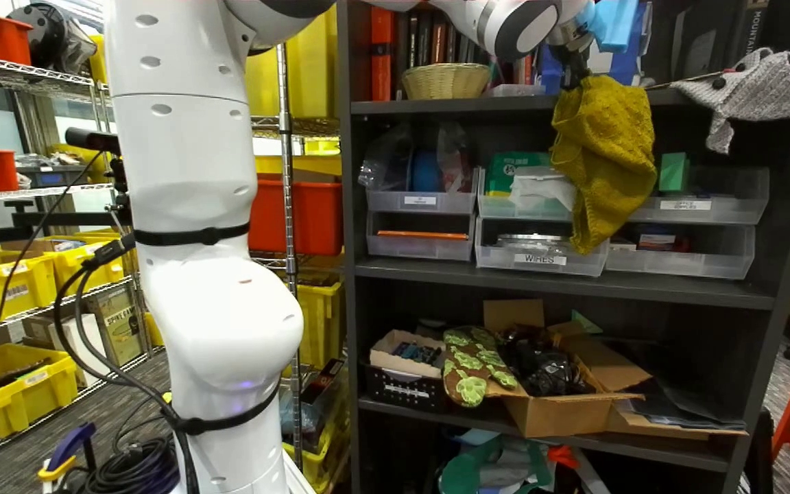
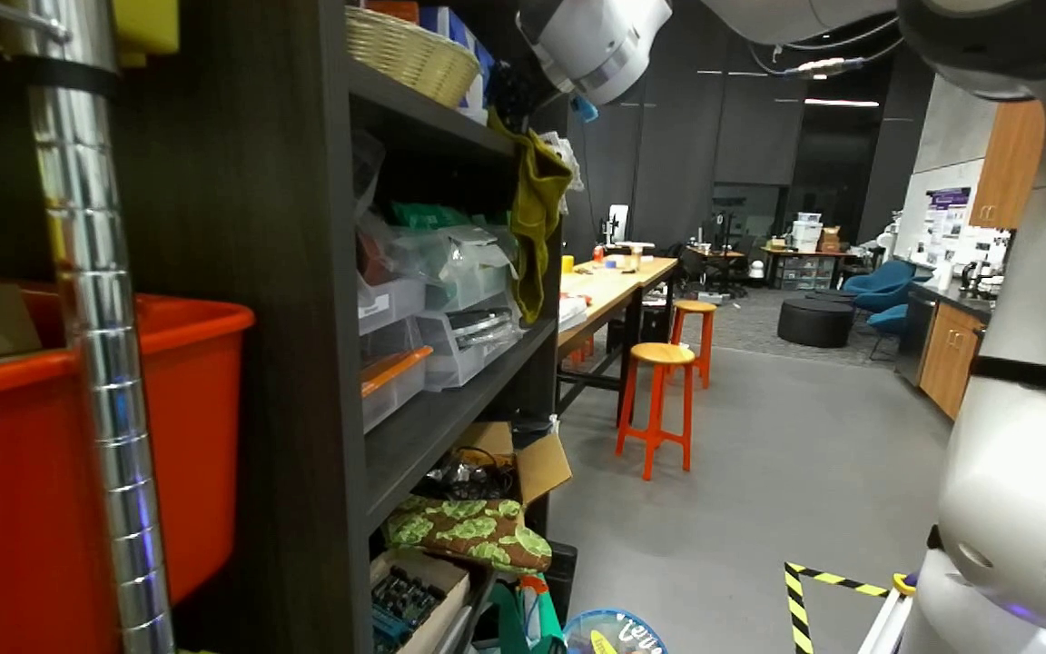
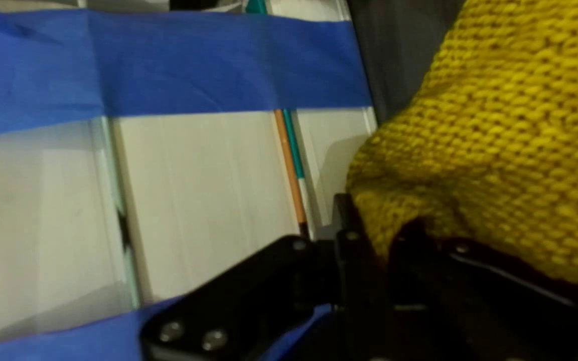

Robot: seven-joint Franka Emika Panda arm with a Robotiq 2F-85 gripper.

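Holding a thick-knit cloth [image 1: 607, 154] clamped tightly in my hand [image 1: 575, 75], I see boxy, translucent plastic bins [image 1: 422, 248] behind its bumpy stitches; mustard-yellow, it hangs in loose folds, upper right of an exterior view, tapering downward.

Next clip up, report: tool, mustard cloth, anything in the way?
Tool shut on mustard knit cloth. Cloth hanging loose below it. In an exterior view, cloth overlaps WIRES bin; contact unclear. Shelf edge close by.
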